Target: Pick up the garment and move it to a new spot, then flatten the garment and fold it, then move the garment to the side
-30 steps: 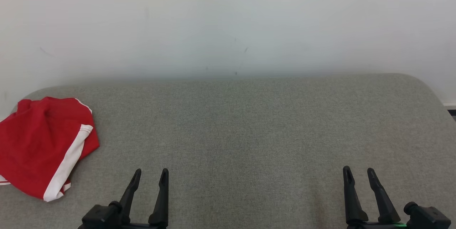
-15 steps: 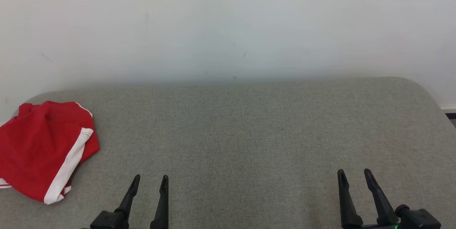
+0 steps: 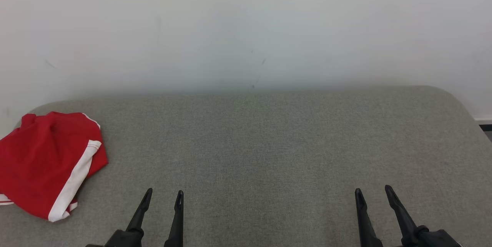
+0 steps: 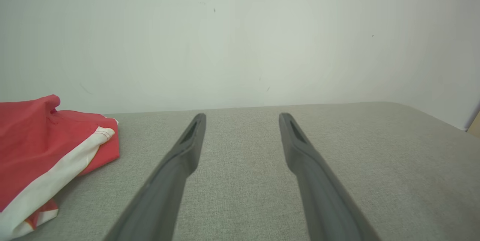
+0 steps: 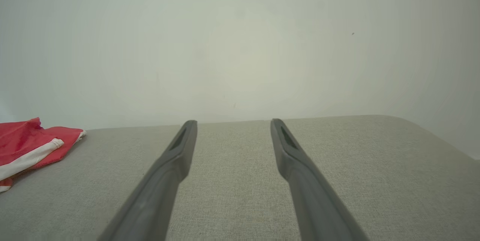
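A white wall (image 3: 246, 28) is standing behind the grey tabletop (image 3: 269, 143). The red garment (image 3: 42, 162) is lying bunched up at the far left of the frame. The left tool (image 3: 165, 192) and right tool (image 3: 373, 189) are hovering at the bottom, spread wide, holding nothing. The left one is nearer; the garment is lying to its upper left.

Wall (image 3: 246, 28) ahead of me: pale, plain, a few dark specks. Grey cloth table (image 3: 269, 143) meets it, 2 far corners rounded. Skirting (image 3: 484, 118) and dark floor (image 3: 487, 126) past its right edge. Light even.
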Tool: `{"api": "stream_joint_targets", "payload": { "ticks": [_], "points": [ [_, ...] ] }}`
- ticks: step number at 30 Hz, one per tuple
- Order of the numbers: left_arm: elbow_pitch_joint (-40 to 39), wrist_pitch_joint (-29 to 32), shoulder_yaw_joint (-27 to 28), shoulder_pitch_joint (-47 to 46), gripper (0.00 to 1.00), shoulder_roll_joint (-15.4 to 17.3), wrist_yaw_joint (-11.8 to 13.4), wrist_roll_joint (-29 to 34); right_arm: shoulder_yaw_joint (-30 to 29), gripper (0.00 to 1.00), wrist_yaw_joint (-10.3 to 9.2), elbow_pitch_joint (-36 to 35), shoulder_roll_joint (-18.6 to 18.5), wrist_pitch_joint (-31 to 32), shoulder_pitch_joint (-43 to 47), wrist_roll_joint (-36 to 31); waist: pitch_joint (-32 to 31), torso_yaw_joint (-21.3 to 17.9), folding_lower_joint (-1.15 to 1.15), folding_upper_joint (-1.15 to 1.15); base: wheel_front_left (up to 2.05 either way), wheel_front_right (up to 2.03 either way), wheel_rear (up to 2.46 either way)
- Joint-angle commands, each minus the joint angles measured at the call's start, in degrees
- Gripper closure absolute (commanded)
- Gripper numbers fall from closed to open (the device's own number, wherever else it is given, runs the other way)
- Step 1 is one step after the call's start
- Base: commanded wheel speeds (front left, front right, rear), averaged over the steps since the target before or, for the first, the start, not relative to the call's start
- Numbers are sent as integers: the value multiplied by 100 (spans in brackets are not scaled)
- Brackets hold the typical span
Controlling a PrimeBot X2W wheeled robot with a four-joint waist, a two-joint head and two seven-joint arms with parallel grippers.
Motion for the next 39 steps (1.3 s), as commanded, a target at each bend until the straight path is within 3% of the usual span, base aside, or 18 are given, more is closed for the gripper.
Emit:
{"api": "stream_joint_targets", "payload": {
  "ticks": [1,15,29,39],
  "points": [
    [-1,-59,20,40,0,-13,-16,144,28,0,-11,10,-26,-39,45,-164,-10,3,0,0,0,0,0],
    [128,-216,17,79,0,-69,-169,703,157,0,-12,153,-26,-169,64,-722,-103,10,0,0,0,0,0],
    [246,-204,44,74,0,-89,-252,739,170,0,-12,179,-25,-164,102,-661,-138,91,0,0,0,0,0],
    [202,-205,154,117,0,-98,-224,752,271,0,-12,153,-25,-163,114,-569,-95,541,0,0,0,0,0]
  ]
}}
